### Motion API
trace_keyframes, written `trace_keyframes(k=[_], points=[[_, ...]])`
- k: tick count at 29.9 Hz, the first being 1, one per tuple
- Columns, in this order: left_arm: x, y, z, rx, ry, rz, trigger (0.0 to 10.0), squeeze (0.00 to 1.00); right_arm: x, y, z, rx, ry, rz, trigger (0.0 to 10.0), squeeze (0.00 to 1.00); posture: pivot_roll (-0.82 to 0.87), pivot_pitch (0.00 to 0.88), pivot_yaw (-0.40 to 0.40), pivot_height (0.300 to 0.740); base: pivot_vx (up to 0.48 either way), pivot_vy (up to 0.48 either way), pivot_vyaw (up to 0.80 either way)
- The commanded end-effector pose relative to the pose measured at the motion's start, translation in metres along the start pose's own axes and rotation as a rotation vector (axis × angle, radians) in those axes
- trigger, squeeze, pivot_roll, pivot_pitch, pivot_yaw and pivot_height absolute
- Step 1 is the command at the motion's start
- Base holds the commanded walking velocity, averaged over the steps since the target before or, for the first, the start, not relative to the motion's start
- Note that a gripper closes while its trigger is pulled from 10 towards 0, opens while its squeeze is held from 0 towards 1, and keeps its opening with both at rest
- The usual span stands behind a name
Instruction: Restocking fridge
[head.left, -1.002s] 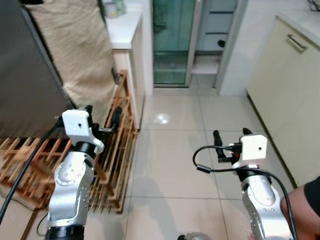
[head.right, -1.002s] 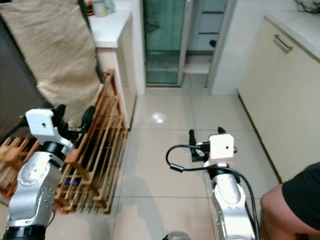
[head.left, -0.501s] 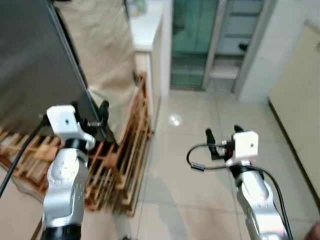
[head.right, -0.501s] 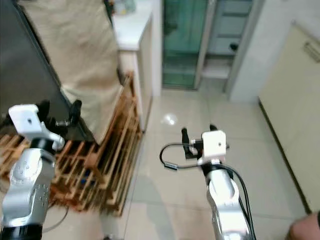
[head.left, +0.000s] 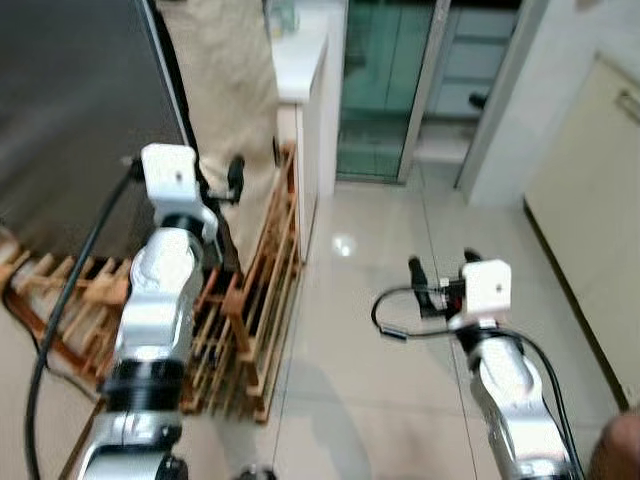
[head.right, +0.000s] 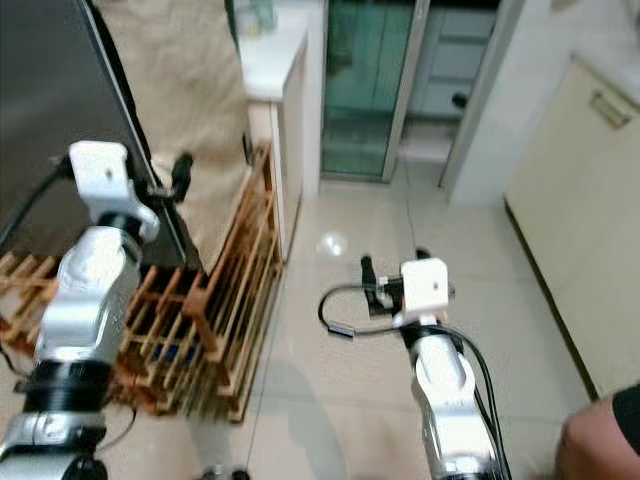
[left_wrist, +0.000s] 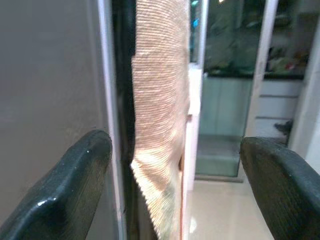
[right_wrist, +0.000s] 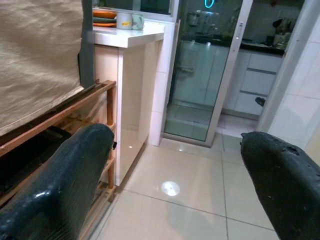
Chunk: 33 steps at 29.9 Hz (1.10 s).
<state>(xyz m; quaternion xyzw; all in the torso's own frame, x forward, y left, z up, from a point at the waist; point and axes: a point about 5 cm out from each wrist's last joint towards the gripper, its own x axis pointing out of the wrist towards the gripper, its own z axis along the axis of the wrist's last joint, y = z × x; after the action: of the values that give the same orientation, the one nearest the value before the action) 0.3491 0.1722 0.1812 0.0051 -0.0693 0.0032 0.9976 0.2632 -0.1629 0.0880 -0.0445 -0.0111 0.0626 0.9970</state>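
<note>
The fridge (head.left: 70, 110) is a tall dark grey slab at the left, and its door edge (left_wrist: 107, 100) runs upright in the left wrist view. My left gripper (head.left: 218, 180) is raised at that edge, open, with the edge and a beige cloth (left_wrist: 160, 100) showing between its fingers (left_wrist: 75, 185). My right gripper (head.left: 442, 268) hangs lower at the right over the tiled floor, open and holding nothing; its fingers (right_wrist: 55, 185) frame the counter and the glass door.
A slatted wooden rack (head.left: 255, 300) stands on the floor against the fridge. Behind it hang the beige cloth (head.left: 225, 70) and a white counter (head.left: 300, 50). A glass door (head.left: 385, 80) lies ahead, a cream cabinet (head.left: 590, 200) at the right. Part of a person (head.left: 615, 450) is at the lower right.
The camera has swung left, bringing the fridge more into view. My left arm has reached forward to the fridge's edge. The right arm has shifted a little.
</note>
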Motion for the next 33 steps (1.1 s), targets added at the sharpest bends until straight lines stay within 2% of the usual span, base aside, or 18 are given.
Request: trace_keyframes(k=[1,9,11,12,13,14,17,19,21,22,24,26,28,30,33], points=[[0.007,0.001,0.004,-0.011,-0.005,0.028,10.0,0.0,0.002,0.0,0.002,-0.011,-0.014,0.005,10.0,0.0,-0.17,0.0,0.046,0.74,0.0,0.0,0.0],[0.013,-0.006,-0.003,-0.035,0.022,0.032,10.0,0.0,-0.005,-0.001,0.0,-0.015,-0.007,-0.011,10.0,0.0,-0.2,0.0,0.058,0.74,0.0,0.0,0.0],[0.008,-0.001,-0.007,-0.01,0.025,0.021,10.0,0.0,-0.007,-0.002,0.002,-0.01,-0.011,-0.019,10.0,0.0,-0.21,0.0,0.07,0.74,0.0,0.0,0.0],[-0.001,0.004,-0.012,0.004,0.018,-0.003,10.0,0.0,-0.01,-0.002,0.004,-0.008,-0.019,-0.031,10.0,0.0,-0.21,0.0,0.074,0.74,0.0,0.0,0.0],[-0.026,0.015,-0.025,0.0,0.028,-0.063,10.0,0.0,-0.021,-0.005,0.008,-0.008,-0.037,-0.055,10.0,0.0,-0.21,0.0,0.077,0.74,0.0,0.0,0.0],[-0.04,0.019,-0.031,-0.014,0.039,-0.09,10.0,0.0,-0.027,-0.006,0.01,-0.009,-0.043,-0.063,10.0,0.0,-0.21,0.0,0.078,0.74,0.0,0.0,0.0],[-0.095,0.04,-0.053,0.052,0.078,-0.1,10.0,0.0,-0.048,-0.008,0.015,-0.065,-0.059,-0.054,10.0,0.0,-0.2,0.0,0.074,0.74,0.0,0.0,0.0],[-0.131,0.051,-0.069,0.089,0.136,-0.071,10.0,0.0,-0.058,-0.013,0.016,-0.068,-0.053,-0.072,10.0,0.0,-0.2,0.0,0.061,0.74,0.0,0.0,0.0],[-0.153,0.053,-0.081,0.085,0.202,-0.021,10.0,0.0,-0.061,-0.019,0.016,-0.077,-0.054,-0.09,10.0,0.0,-0.19,0.0,0.042,0.74,0.0,0.0,0.0],[-0.159,0.051,-0.084,0.088,0.221,-0.008,10.0,0.0,-0.061,-0.021,0.016,-0.091,-0.058,-0.091,10.0,0.0,-0.18,0.0,0.037,0.74,0.0,0.0,0.0],[-0.162,0.042,-0.084,0.073,0.214,0.002,10.0,0.0,-0.059,-0.024,0.015,-0.101,-0.052,-0.088,10.0,0.0,-0.18,0.0,0.03,0.74,0.0,0.0,0.0],[-0.15,0.034,-0.074,0.029,0.165,0.047,10.0,0.0,-0.055,-0.025,0.013,-0.072,-0.035,-0.089,10.0,0.0,-0.17,0.0,0.015,0.74,0.0,0.0,0.0],[-0.14,0.036,-0.07,-0.014,0.158,0.093,10.0,0.0,-0.051,-0.025,0.012,-0.047,-0.027,-0.099,10.0,0.0,-0.16,0.0,0.008,0.74,0.0,0.0,0.0],[-0.124,0.04,-0.064,-0.106,0.148,0.182,10.0,0.0,-0.043,-0.025,0.011,-0.009,-0.02,-0.117,10.0,0.0,-0.15,0.0,0.004,0.74,0.0,0.0,0.0],[-0.111,0.036,-0.054,-0.125,0.105,0.178,10.0,0.0,-0.033,-0.025,0.01,0.015,-0.018,-0.126,10.0,0.0,-0.14,0.0,0.002,0.74,0.0,0.0,0.0]])
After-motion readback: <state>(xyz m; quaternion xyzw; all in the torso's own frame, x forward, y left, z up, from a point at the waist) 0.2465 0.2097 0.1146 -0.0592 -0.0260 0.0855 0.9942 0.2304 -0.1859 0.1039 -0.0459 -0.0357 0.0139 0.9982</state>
